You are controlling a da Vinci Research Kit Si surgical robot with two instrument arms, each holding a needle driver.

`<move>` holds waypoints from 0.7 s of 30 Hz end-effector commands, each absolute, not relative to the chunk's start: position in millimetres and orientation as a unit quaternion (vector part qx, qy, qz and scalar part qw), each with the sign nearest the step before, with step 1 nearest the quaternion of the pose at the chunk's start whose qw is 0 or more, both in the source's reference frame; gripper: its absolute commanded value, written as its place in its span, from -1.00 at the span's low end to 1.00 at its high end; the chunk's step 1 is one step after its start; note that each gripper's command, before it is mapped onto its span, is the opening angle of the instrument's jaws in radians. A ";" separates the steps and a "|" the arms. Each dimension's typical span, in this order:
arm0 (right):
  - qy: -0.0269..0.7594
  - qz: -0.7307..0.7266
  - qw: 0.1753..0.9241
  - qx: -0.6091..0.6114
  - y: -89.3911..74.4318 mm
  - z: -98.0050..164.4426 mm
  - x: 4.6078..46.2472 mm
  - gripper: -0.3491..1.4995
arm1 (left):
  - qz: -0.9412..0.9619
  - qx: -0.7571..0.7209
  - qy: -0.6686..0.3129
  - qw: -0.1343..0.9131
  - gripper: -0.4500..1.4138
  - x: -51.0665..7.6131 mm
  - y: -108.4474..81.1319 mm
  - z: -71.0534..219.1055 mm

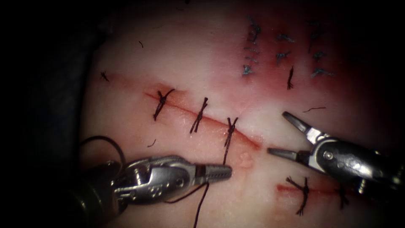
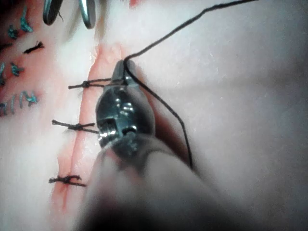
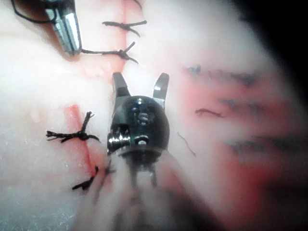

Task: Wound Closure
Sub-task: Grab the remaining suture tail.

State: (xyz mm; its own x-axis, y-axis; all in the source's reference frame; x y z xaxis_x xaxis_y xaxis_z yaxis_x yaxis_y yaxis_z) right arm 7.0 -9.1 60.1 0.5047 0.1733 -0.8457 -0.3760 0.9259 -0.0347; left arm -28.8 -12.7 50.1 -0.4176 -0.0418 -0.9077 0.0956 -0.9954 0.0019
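Left tool (image 1: 219,172) has its jaws closed on the thread (image 1: 201,202), gripping it right at the tip, close below the third stitch (image 1: 230,133) that crosses the cut (image 1: 211,120). From those jaws one strand runs up to that stitch's knot, and the rest trails back under the tool toward the near edge. No needle can be made out, so I cannot say where it is or whether it sits in the tissue (image 1: 190,63). The thread's held stretch lies roughly upright in the endoscope view, across the cut's long axis, which slants from far left to near right. Right tool (image 1: 278,135) stands with its jaws spread wide and holding nothing, just right of where the cut's sewn stretch ends, its tip pointing left toward the left tool; the held strand lies to its left, and the left tool is plainly the nearer of the two to it. Left wrist view shows what the endoscope does not: the thread (image 2: 163,103) bends sharply at the left tool's (image 2: 121,70) tip and leaves in two strands, one away across bare tissue, one back along the shaft. Right wrist view shows the right tool's (image 3: 140,85) two fingers apart with bare tissue between them, and the left tool (image 3: 67,33) beyond, touching a stitch's tail (image 3: 103,52). Two more stitches (image 1: 303,194) close a second short cut on the near right.
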 end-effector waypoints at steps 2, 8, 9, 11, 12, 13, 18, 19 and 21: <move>0.474 0.153 0.861 -0.101 -9.4 61.0 7.8 0.72 | -0.847 0.530 0.023 0.040 -0.89 -29.0 -11.7 50.7; 0.485 0.134 0.859 -0.092 -10.2 61.7 8.8 0.72 | -0.852 0.521 0.020 0.035 -0.89 -28.6 -10.9 50.6; 0.487 0.122 0.860 -0.096 -10.3 61.9 9.0 0.72 | -0.852 0.522 0.020 0.034 -0.89 -28.6 -10.9 50.5; 0.489 0.094 0.860 -0.109 -10.2 62.1 9.4 0.72 | -0.853 0.521 0.022 0.032 -0.89 -28.6 -10.6 49.9; 0.492 0.081 0.860 -0.113 -10.0 62.3 9.7 0.72 | -0.852 0.522 0.023 0.031 -0.89 -28.6 -10.5 49.7; 0.494 0.077 0.858 -0.114 -9.9 62.4 9.8 0.72 | -0.853 0.521 0.023 0.029 -0.89 -28.7 -10.4 49.3; 0.504 0.051 0.854 -0.122 -10.1 62.6 11.5 0.76 | -0.853 0.521 0.022 0.029 -0.89 -28.9 -10.0 47.5; 0.505 0.047 0.853 -0.123 -10.1 62.6 11.9 0.78 | -0.853 0.521 0.020 0.029 -0.89 -28.9 -9.9 47.2; 0.511 0.043 0.850 -0.124 -10.3 62.6 12.8 0.78 | -0.851 0.523 0.016 0.033 -0.89 -28.9 -9.6 46.6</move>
State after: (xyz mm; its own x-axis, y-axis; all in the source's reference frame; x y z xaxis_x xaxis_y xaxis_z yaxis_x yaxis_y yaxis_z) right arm 12.1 -10.5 62.1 0.4765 -0.0522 -0.8776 -0.2005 0.9655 -0.1663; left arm -28.4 -10.0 46.0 -0.4512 -0.0374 -0.8917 0.0716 -0.9974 0.0056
